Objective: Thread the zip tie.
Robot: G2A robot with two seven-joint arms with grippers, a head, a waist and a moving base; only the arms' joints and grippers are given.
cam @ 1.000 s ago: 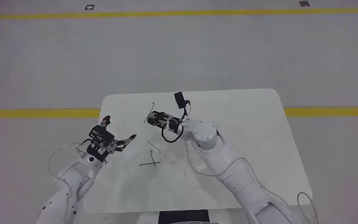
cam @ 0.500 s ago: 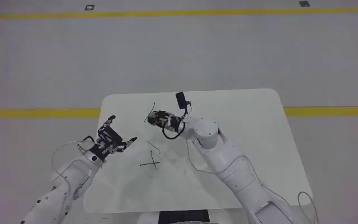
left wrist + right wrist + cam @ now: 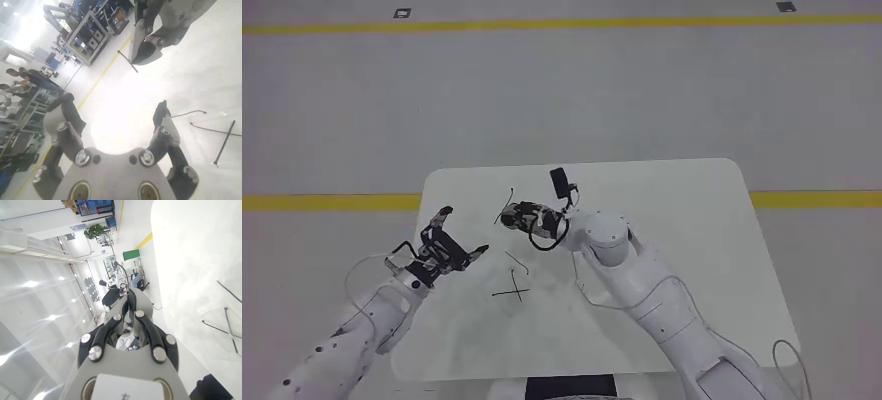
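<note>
Left gripper (image 3: 115, 100) gapes wide; right gripper (image 3: 130, 294) apparently pinches zip tie (image 3: 122, 55).

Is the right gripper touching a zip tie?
Touching. The left wrist view shows the right gripper with jaws shut on the zip tie, which sticks out either side.

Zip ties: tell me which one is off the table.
The zip tie pinched in the right gripper, held above the table. The other three lie flat on it: a curved one and a crossed pair.
</note>
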